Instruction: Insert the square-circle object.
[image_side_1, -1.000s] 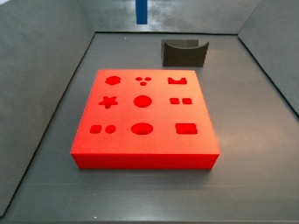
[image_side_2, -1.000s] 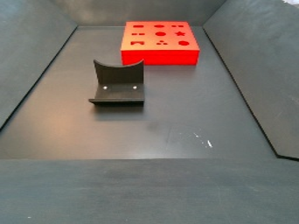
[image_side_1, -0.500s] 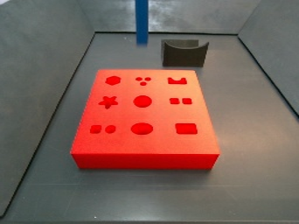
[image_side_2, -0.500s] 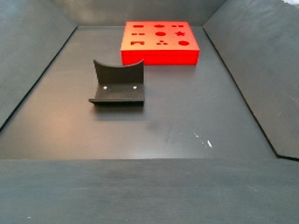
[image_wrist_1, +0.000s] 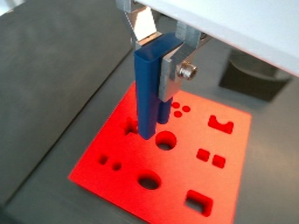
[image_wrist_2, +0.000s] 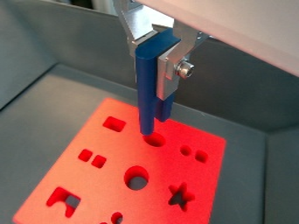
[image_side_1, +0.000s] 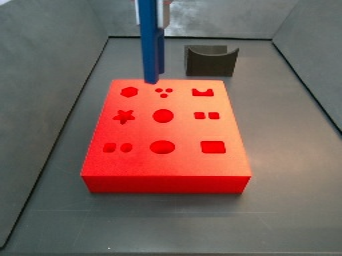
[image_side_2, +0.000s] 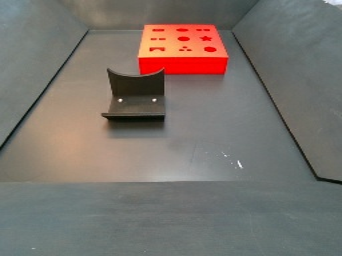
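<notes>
- Red board lies mid-floor; its far-left cutout is fully visible.
- Fixture stands apart from it.
- Blue gripper fingers hang upright above the board.
- Gripper is shut and empty; its body is cut off.

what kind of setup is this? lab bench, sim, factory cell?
Likely a test cell for peg insertion, possibly simulated: a bare dark walled floor, a red block of shaped holes, the fixture, and the gripper above the block, its blue fingers shut.
</notes>
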